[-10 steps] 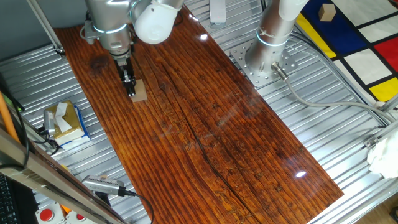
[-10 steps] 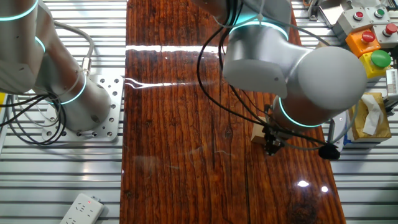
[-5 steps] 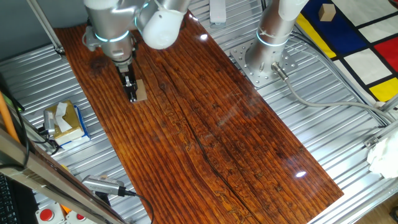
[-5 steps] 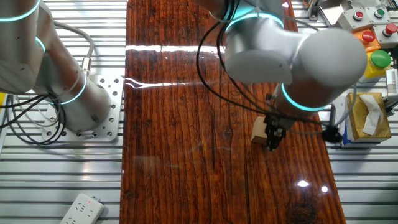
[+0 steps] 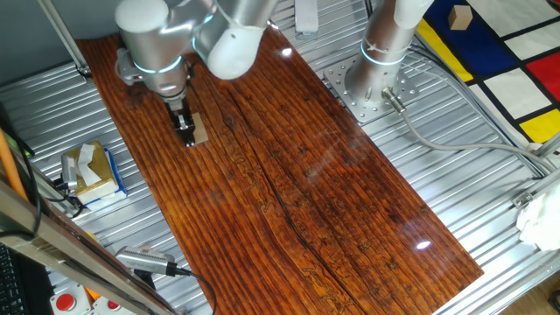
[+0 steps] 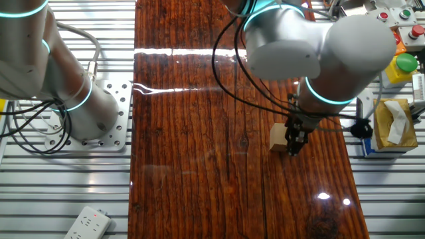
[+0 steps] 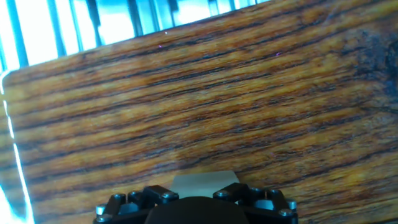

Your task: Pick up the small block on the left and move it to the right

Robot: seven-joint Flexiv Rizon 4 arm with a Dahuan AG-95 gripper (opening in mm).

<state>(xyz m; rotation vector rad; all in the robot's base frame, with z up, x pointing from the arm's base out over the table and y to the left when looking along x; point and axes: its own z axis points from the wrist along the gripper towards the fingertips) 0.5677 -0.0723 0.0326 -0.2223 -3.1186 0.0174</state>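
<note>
Just beside the pincer (image 5: 187,138), the small block (image 5: 198,129) is lying flat on the dark-grained wooden desk (image 5: 297,184). In one fixed view the black fingers are pointing straight down and their tips are reaching the desk surface at the block's edge, so that block and pincer are looking as if they are touching. In the other fixed view the pincer (image 6: 292,150) is standing against the side of the small block (image 6: 277,137), with the tan face of the block showing on the side away from the fingers. Whether the fingers are spread or closed is not something either fixed view is showing clearly, and they do not seem to be straddling the block; I cannot tell the pincer's state for sure.

In the hand view the small block (image 7: 205,181) is appearing as a pale flat patch right above the dark rounded body of the hand, near the bottom edge, and the fingertips themselves are not showing.

Well apart from the pincer, off the desk's edge on the ribbed metal surface, a yellow-and-blue box with white tissue (image 5: 90,171) is sitting. The same box (image 6: 394,123) is showing in the other fixed view, beyond the arm's large grey joint (image 6: 319,53).
</note>
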